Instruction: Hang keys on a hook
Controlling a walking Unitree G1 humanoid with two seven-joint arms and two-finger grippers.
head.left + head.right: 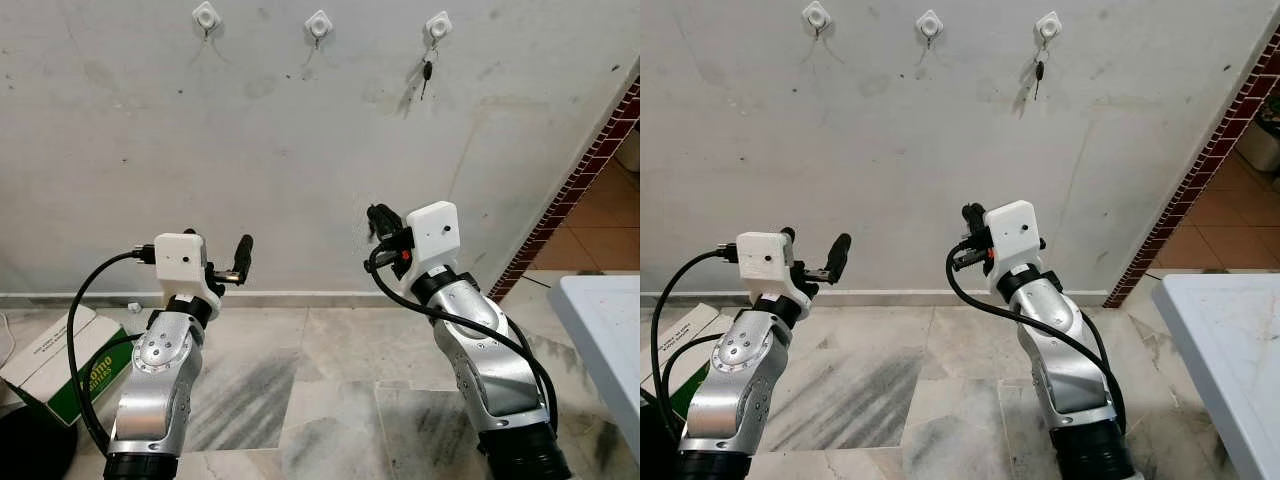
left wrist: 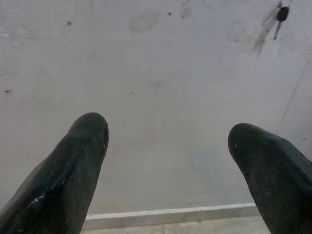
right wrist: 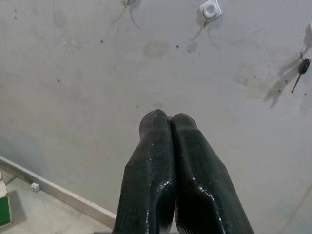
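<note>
Pincer fingers on our right arm (image 3: 169, 146) are pressed together with nothing between them, raised before the wall and well below the hooks. Our left pincer (image 2: 168, 141) has its two black fingers spread wide apart, also empty, held up at about the same height on the other side. We see the keys (image 1: 427, 72) hanging from the rightmost hook (image 1: 438, 25), a dark key dangling against the grey wall (image 1: 300, 170) and casting a slanted shadow beside it. Two more white hooks are fixed in the same row: the middle hook (image 1: 318, 25) and the left hook (image 1: 205, 16), each with nothing on it that we can make out. Both of our silver arms rise from the bottom of the head views, each with a white camera block at the wrist and a black cable looping down. Below the wall runs a pale skirting strip, then a marbled tile floor (image 1: 300, 400). By our left arm a cardboard box (image 1: 60, 365) with green print lies on the floor. At our right a white counter (image 1: 610, 340) edge shows, and beyond it a line of red brick trim (image 1: 575, 185) beside brownish tiles.
</note>
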